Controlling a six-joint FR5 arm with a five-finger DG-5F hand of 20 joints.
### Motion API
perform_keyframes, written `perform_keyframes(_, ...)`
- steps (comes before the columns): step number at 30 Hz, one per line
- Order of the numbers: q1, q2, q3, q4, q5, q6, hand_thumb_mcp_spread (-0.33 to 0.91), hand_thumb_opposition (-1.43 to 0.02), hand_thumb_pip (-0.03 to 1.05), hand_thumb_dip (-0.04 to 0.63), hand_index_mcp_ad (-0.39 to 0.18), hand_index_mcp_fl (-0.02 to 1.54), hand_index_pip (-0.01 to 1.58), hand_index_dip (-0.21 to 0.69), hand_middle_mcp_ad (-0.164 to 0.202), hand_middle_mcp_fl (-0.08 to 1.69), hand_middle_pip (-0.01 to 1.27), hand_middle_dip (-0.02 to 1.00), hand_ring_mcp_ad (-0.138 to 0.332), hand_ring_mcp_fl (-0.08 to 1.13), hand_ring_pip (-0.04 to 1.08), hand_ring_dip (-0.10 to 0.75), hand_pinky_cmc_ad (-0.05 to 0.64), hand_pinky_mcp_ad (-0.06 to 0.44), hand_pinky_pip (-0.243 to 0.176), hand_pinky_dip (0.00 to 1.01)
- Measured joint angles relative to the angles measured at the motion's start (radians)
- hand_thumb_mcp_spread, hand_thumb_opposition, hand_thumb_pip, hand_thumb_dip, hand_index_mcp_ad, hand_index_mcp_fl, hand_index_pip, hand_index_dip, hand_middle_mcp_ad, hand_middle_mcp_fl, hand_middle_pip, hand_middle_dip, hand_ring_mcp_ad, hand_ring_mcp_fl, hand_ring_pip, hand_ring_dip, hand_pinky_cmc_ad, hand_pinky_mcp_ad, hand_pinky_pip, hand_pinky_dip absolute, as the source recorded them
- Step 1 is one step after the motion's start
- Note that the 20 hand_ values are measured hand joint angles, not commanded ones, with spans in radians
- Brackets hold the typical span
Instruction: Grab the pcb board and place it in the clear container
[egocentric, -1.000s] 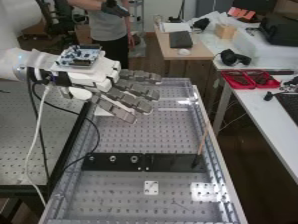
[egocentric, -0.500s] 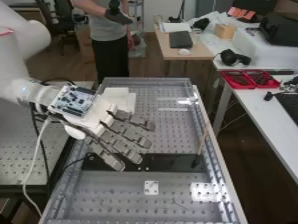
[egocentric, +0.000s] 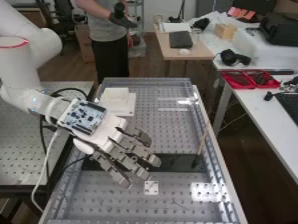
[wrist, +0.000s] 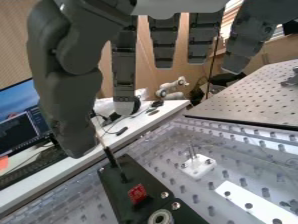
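Note:
Fingers extended, the hand (egocentric: 125, 154) hangs open over the left and middle part of a black plate (egocentric: 176, 162) on the bench, holding nothing. In the wrist view the hand (wrist: 70, 82) has its thumb and fingers hanging down, well apart. A small red piece (wrist: 138, 193) lies on the black plate (wrist: 126, 175); I cannot tell whether it is the pcb board. The blue circuit board (egocentric: 85, 117) is mounted on the back of the hand. See-through walls (egocentric: 216, 150) surround the perforated bench top; whether they form the clear container I cannot tell.
A thin brown rod (egocentric: 202, 142) rises at the plate's right end. A small white bracket (egocentric: 151, 187) sits nearer than the plate, and a white block (egocentric: 117, 100) stands farther back on the left. Red trays (egocentric: 249, 80) lie on the right-hand table.
The hand has moved toward the bench's near end and a little right, from above the far-left part to over the black plate. The white block behind it has become visible. Its fingers stay extended.

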Motion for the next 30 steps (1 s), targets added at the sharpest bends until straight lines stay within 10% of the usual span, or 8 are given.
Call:
perform_keyframes(20,-0.04,-0.149,0.158,-0.034,-0.118,-0.1,0.57,-0.83,0.34,0.269,-0.157,0.44,0.88,0.429,0.093,0.01,0.14,0.2,0.152,0.02,0.11,0.054,0.415,0.295,-0.091,0.14)
perform_keyframes(30,-0.073,-0.195,0.196,-0.021,-0.234,-0.18,0.69,-0.88,0.4,0.298,-0.272,0.65,1.04,0.438,0.089,0.02,0.14,0.2,0.133,0.02,0.11,0.052,0.396,0.295,-0.091,0.15)
